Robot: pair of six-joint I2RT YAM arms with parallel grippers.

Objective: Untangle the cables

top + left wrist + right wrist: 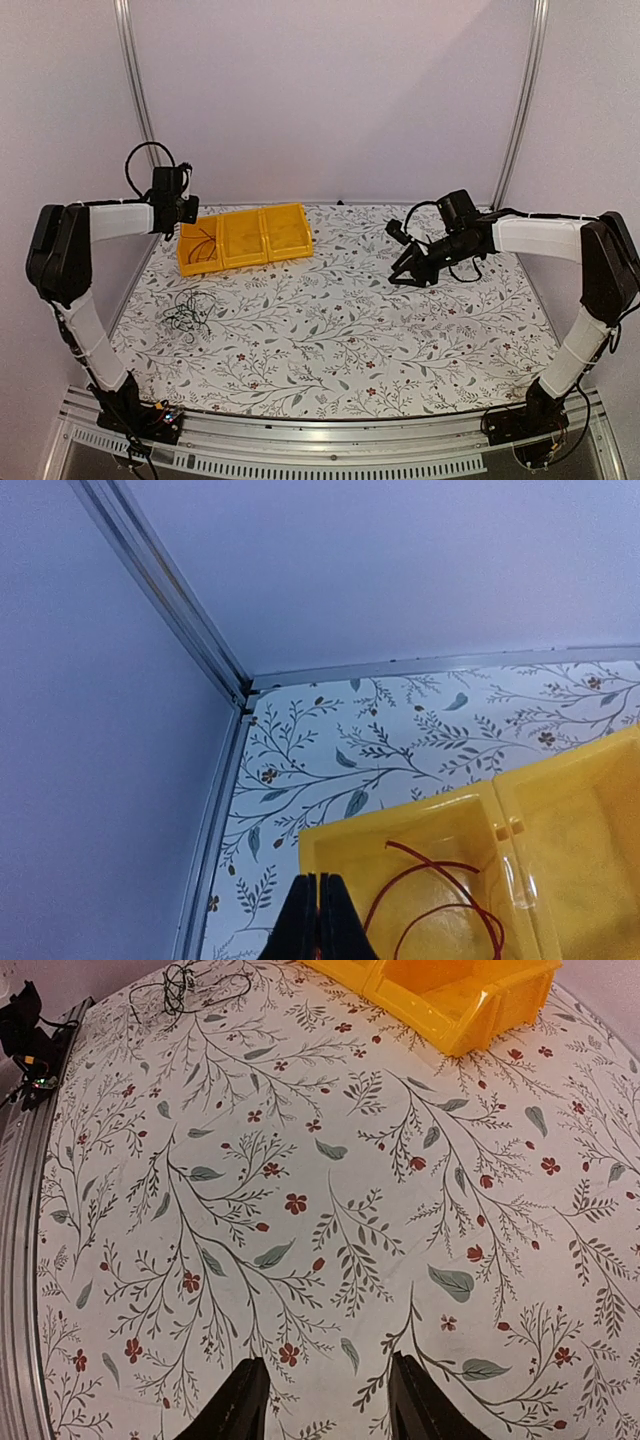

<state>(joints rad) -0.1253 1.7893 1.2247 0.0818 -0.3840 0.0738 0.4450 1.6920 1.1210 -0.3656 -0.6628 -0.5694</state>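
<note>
So, the left gripper (318, 920) had its jaws pressed together with a thin red cable between them, hanging above the left end of the yellow three-compartment bin (400, 828). One thin reddish wire (445, 895) lay curled inside that left compartment. That arm's elbow was up high at the left edge, with the forearm running level to the right. Its wrist was tucked into the back-left corner beside the wall and the metal frame post (165, 585), so it was pretty cramped there.

The right gripper (325, 1400) had its jaws partly apart and empty, tilted down over the floral tablecloth (300, 1210). Its elbow was high on the right and the forearm reached left, with loads of open room around it.

The tangle of thin black cables (188, 312) sat on the cloth near the left edge, in front of the bin and well apart from both grippers.
</note>
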